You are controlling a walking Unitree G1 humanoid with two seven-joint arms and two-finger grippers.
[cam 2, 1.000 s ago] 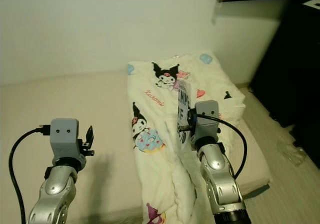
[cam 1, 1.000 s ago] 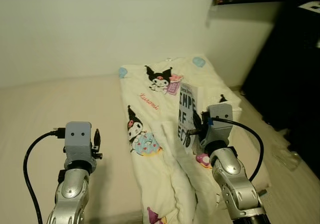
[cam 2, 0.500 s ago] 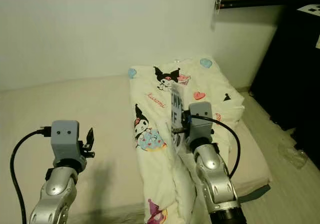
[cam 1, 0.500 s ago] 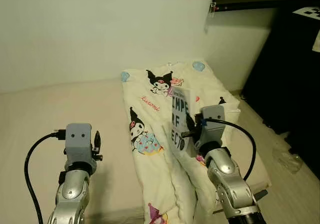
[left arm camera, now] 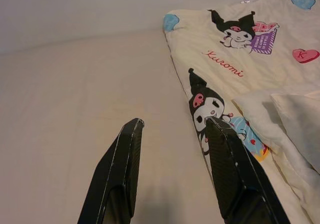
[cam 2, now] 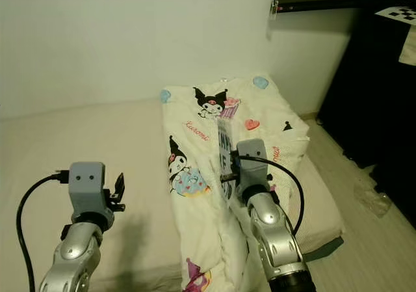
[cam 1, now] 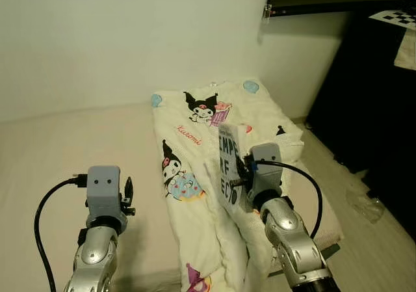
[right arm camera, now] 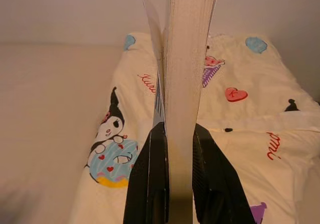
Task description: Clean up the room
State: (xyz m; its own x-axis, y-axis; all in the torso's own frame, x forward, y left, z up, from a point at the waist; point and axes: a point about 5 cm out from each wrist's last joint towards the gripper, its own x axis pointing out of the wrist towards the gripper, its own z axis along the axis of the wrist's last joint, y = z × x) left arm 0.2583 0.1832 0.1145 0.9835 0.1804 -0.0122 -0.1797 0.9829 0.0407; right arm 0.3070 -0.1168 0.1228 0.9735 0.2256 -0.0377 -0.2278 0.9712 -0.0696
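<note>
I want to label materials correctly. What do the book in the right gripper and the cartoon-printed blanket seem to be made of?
The book looks like paper: its page edge shows fine cream-coloured layers, and its thin cover bears printed black letters, so probably a paperback. The right gripper clamps it upright. The blanket looks like soft matt fabric, perhaps cotton or fleece: it lies in folds and wrinkles without shine.

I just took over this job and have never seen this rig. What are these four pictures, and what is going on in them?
The two wide pictures come from the robot's head, looking down at its two silver arms over a bed. The other two look along each arm's tool. The right tool is shut on a book, held upright over a folded cream blanket printed with cartoon characters; the right wrist view shows the book's page edge between the black fingers. The left tool is open, holding nothing, over the bare mattress.
</note>
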